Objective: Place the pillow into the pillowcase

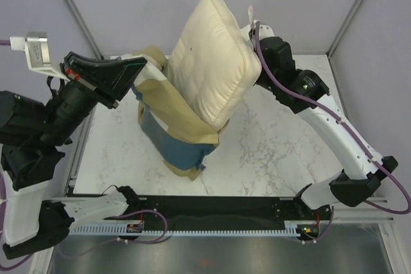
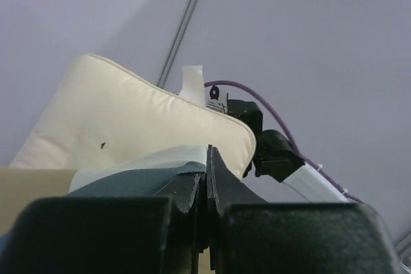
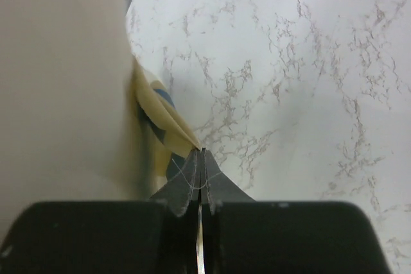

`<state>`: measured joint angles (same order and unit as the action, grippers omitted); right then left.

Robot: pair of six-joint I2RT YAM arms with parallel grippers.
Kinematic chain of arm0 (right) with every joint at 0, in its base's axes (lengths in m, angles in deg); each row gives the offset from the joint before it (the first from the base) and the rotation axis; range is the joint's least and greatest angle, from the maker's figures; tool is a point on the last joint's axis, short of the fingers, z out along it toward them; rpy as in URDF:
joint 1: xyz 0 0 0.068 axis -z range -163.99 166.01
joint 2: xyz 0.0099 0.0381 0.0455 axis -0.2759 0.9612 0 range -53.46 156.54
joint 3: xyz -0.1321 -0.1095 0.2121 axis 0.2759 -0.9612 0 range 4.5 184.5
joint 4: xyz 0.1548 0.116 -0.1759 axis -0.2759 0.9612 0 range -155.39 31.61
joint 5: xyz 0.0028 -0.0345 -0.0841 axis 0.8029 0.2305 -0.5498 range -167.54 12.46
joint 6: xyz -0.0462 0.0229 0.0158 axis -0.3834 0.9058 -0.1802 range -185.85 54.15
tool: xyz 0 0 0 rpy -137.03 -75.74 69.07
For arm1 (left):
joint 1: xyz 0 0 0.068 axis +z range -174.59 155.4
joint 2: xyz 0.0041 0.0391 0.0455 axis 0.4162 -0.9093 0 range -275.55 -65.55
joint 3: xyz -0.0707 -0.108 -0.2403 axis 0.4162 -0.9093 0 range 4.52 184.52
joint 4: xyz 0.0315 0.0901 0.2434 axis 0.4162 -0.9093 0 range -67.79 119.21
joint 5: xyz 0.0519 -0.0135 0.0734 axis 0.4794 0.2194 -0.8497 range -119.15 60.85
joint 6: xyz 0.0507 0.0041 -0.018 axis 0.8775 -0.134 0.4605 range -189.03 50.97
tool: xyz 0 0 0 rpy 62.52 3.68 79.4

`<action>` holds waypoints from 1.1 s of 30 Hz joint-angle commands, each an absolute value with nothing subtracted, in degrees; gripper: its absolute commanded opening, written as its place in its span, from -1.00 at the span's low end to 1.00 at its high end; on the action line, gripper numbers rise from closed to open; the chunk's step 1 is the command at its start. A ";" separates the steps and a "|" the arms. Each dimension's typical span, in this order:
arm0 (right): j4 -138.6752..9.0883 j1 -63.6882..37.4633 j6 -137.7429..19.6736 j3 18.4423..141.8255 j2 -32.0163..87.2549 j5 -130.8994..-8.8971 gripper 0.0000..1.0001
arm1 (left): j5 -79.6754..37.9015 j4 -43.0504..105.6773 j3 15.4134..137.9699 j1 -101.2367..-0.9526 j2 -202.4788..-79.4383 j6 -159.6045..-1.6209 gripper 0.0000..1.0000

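Left gripper (image 1: pixel 142 63): clenching the pillowcase (image 1: pixel 176 120) rim, at the left
Right gripper (image 1: pixel 255 30): pinching the pillowcase rim, at the right
Pillow: standing tilted, near end sitting inside the pillowcase on the table (image 1: pixel 276 152)

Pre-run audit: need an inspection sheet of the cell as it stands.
Surface: white marble-pattern table.
Job's things: pillow held up off the table, its lower end apparently inside the pillowcase, which hangs down to the table; most of the pillow is outside.
Clutter: nothing seen.
Grippers: left gripper shut on the pillowcase edge; right gripper shut on its other edge, beside the pillow.
Cables: purple cable runs along the right arm.
Surroundings: plain grey walls with metal frame posts.
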<state>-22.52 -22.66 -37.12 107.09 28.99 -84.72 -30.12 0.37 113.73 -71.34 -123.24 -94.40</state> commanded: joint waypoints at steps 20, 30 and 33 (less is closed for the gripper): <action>-34.54 -22.48 -35.00 102.68 19.31 -82.58 -1.00 | -25.64 4.08 125.54 -71.53 -125.14 -92.59 -0.95; -39.71 -23.27 -32.10 86.51 18.88 -77.64 -0.03 | -30.63 9.96 90.07 -71.44 -104.94 -91.53 -0.95; -41.04 -26.16 -31.48 84.13 18.69 -78.06 -0.03 | -31.26 9.96 86.35 -71.53 -101.42 -91.62 -0.95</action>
<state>-35.30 -23.49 -33.01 84.99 20.88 -80.11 -29.40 4.96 88.97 -71.34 -103.11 -93.57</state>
